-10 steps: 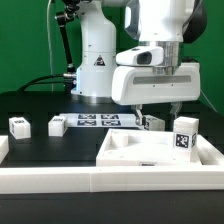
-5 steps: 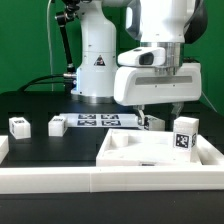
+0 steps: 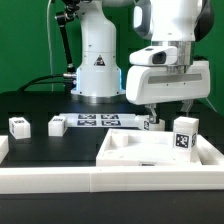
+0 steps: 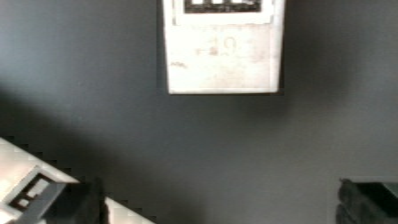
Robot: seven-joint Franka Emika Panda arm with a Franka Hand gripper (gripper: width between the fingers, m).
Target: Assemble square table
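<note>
Here the tool hangs empty, jaws spread wide, above the black tabletop, apparently to straddle the white leg block lying flat just beyond the square table slab, which sits near the long white rail.

We see the white square slab lying flat at the exterior view's right. A tall leg stands up by its near right corner, tag facing us. Well apart, at the left, sit the outer leg and the inner leg.
</note>
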